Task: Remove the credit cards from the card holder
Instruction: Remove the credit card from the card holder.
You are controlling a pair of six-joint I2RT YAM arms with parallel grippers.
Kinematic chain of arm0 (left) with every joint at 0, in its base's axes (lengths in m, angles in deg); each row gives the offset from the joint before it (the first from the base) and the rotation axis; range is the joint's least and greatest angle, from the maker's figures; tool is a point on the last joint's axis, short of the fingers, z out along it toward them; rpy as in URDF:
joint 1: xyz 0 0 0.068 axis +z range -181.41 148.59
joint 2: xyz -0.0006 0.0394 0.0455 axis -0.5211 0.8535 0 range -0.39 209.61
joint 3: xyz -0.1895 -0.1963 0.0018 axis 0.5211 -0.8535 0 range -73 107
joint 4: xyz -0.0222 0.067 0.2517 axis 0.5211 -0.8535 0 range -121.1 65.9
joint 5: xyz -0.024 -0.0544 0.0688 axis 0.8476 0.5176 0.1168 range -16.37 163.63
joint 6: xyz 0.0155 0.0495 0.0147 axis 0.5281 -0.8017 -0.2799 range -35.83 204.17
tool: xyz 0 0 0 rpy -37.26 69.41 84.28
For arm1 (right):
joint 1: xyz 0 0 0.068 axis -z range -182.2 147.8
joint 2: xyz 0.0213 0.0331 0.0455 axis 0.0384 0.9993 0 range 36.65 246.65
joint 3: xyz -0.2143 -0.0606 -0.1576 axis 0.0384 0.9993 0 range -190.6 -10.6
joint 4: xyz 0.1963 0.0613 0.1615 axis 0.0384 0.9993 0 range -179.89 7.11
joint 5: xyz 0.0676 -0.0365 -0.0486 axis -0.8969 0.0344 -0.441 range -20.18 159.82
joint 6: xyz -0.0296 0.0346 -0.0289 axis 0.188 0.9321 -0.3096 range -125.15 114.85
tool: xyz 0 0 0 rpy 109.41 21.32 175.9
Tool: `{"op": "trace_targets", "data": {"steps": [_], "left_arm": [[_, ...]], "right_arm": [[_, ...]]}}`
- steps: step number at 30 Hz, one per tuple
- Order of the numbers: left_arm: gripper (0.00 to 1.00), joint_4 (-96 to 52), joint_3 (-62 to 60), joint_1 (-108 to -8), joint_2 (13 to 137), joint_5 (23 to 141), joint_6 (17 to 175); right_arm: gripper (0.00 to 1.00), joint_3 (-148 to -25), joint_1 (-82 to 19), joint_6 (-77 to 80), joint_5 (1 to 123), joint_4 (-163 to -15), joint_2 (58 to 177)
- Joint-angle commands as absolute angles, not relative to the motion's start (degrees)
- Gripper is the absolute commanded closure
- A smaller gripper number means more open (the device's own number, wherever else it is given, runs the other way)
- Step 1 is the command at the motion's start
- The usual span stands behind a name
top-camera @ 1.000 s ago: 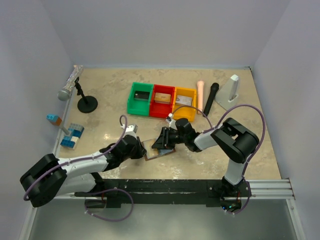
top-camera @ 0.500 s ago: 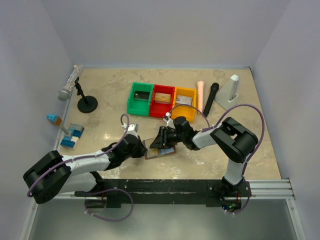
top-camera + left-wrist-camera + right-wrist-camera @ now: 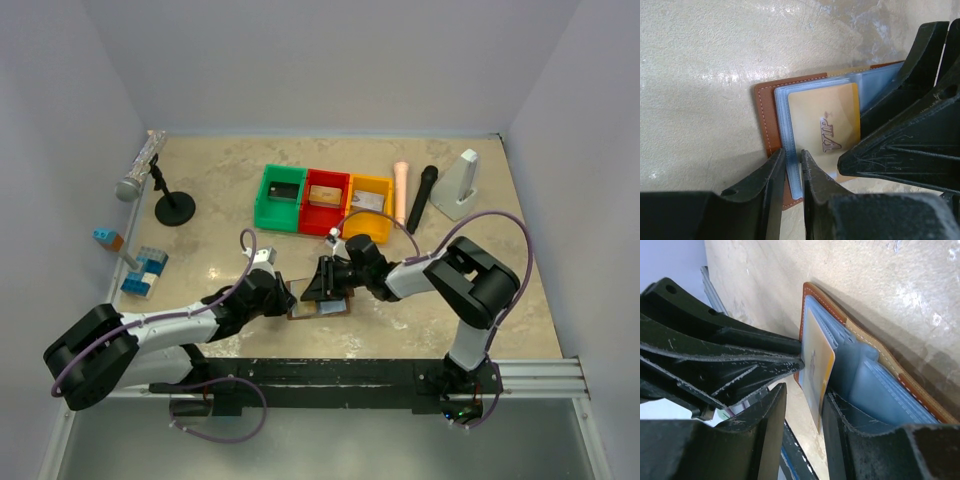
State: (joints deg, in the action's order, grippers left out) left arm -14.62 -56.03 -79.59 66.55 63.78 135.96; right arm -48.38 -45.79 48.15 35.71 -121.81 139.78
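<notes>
The card holder (image 3: 322,307) lies open on the table in front of the arms, brown outside (image 3: 761,115) with grey-blue sleeves (image 3: 875,385). A tan-gold credit card (image 3: 825,125) marked VIP sits in a sleeve and stands up on edge (image 3: 817,370). My left gripper (image 3: 792,152) is over the holder's left end, its jaws a narrow gap apart with the blue sleeve edge showing between them. My right gripper (image 3: 804,392) comes from the right (image 3: 320,283). Its jaws are apart and straddle the gold card, which leans on one finger (image 3: 840,410).
Green (image 3: 262,200), red (image 3: 308,215) and yellow (image 3: 386,215) bins stand in a row behind the holder, each with a small flat item inside. A microphone on a stand (image 3: 140,172) and blue bricks (image 3: 145,272) are at left. A pink cylinder (image 3: 401,190), black marker (image 3: 422,195) and white wedge (image 3: 462,180) are at right.
Both grippers stay at the card holder. My right gripper has edged a little left, and the holder has shifted slightly under the fingers.
</notes>
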Motion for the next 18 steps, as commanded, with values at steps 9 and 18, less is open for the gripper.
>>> {"op": "trace_targets", "data": {"steps": [9, 18], "left_arm": [[0.87, -16.45, -57.27, -79.66, 66.50, 62.03, 136.82], [1.00, -16.19, -57.71, -79.66, 67.46, 61.68, 137.17]], "right_arm": [[0.65, -47.60, -46.32, 43.90, 36.51, -115.29, 133.77], [0.66, -47.08, -46.23, 43.98, 36.86, -115.11, 132.89]]}}
